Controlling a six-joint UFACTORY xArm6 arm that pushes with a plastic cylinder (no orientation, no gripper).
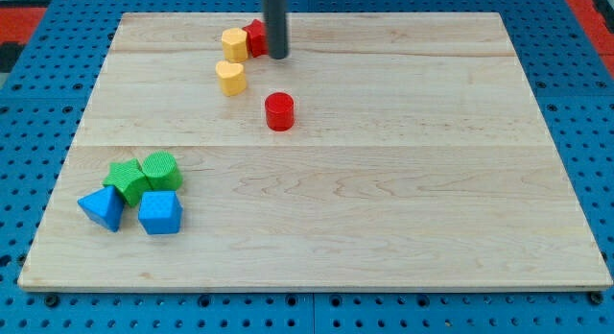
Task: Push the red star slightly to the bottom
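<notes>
The red star [255, 37] lies near the view's top, left of centre, partly hidden behind my rod. A yellow block [233, 44] touches its left side. My tip [277, 57] rests on the board just right of the red star, touching or almost touching it. A second yellow block [230, 78] lies just below the first. A red cylinder [279, 111] stands below my tip, well apart from it.
At the view's lower left sits a cluster: a green star-like block [126, 178], a green cylinder [160, 170], a blue triangular block [102, 208] and a blue block [159, 213]. The wooden board [384, 180] lies on a blue pegboard.
</notes>
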